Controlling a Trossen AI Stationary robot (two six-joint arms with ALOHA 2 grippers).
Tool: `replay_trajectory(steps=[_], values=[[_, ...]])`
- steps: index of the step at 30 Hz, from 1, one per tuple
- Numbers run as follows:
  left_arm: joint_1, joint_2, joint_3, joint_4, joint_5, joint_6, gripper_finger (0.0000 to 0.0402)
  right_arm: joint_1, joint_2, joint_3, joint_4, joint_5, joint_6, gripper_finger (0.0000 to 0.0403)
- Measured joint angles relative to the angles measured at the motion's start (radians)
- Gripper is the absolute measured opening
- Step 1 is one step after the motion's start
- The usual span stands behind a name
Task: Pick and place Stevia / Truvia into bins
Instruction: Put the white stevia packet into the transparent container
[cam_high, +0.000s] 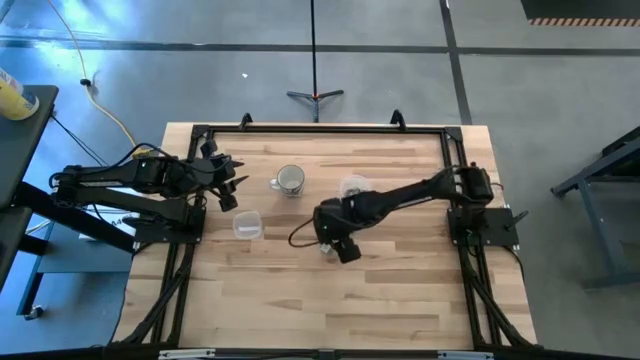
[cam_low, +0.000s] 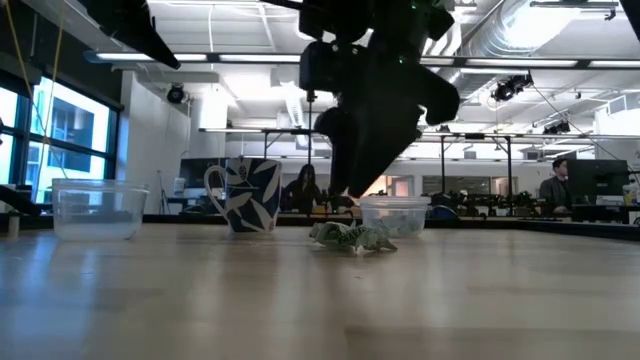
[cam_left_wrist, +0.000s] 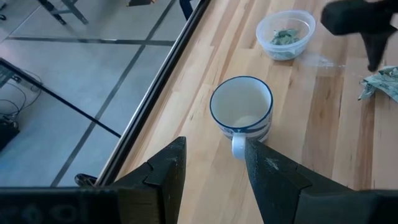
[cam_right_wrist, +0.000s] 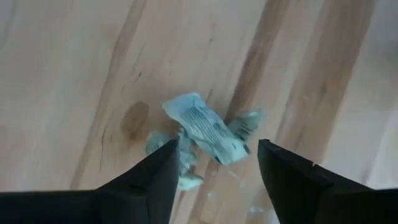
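The right pincer (cam_right_wrist: 214, 165) hangs just above a small heap of pale green and white paper sweetener packets (cam_right_wrist: 205, 134) lying on the light wooden worktop (cam_high: 380, 290), its two dark fingers spread wide on either side of the heap and grasping nothing. The small round clear plastic cup with a whitish rim (cam_left_wrist: 285, 34) stands near the heap and already holds a few packets. The left pincer (cam_left_wrist: 211, 171) waits released over the worktop's far left side, beside a white mug with a blue rim and handle (cam_left_wrist: 241, 109); a squarish clear plastic tub (cam_high: 247, 225) sits nearby. The packets are thin, crumpled and overlapping, so a closing pinch could well catch only a corner, drag several at once, or skate over them and scatter the heap.
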Motion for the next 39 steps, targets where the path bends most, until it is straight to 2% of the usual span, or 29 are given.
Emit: replay_trajectory(steps=[3, 6, 10, 17, 20, 25, 31, 34, 39], values=[[0.0, 0.0, 0.0, 0.0, 0.0, 0.0, 0.02, 0.02, 0.025, 0.0, 0.027, 0.037, -0.011, 0.0194], [0.0, 0.0, 0.0, 0.0, 0.0, 0.0, 0.02, 0.028, 0.049, 0.0, 0.048, 0.024, -0.004, 0.0186], [0.0, 0.0, 0.0, 0.0, 0.0, 0.0, 0.02, 0.029, 0.084, 0.0, 0.07, 0.023, -0.017, 0.0185], [0.0, 0.0, 0.0, 0.0, 0.0, 0.0, 0.02, 0.027, 0.105, 0.0, 0.095, 0.103, -0.034, 0.0184], [0.0, 0.0, 0.0, 0.0, 0.0, 0.0, 0.02, 0.027, 0.105, 0.021, 0.043, 0.109, -0.004, 0.0159], [0.0, 0.0, 0.0, 0.0, 0.0, 0.0, 0.02, 0.026, 0.105, 0.026, 0.017, 0.1, 0.042, 0.009], [0.0, 0.0, 0.0, 0.0, 0.0, 0.0, 0.02, 0.027, 0.105, 0.086, -0.034, 0.171, 0.06, 0.0011], [0.0, 0.0, 0.0, 0.0, 0.0, 0.0, 0.02, 0.018, 0.105, 0.14, -0.091, 0.209, 0.108, 0.0007], [0.0, 0.0, 0.0, 0.0, 0.0, 0.0, 0.02, -0.027, 0.094, 0.235, -0.21, 0.262, 0.334, 0.0002]])
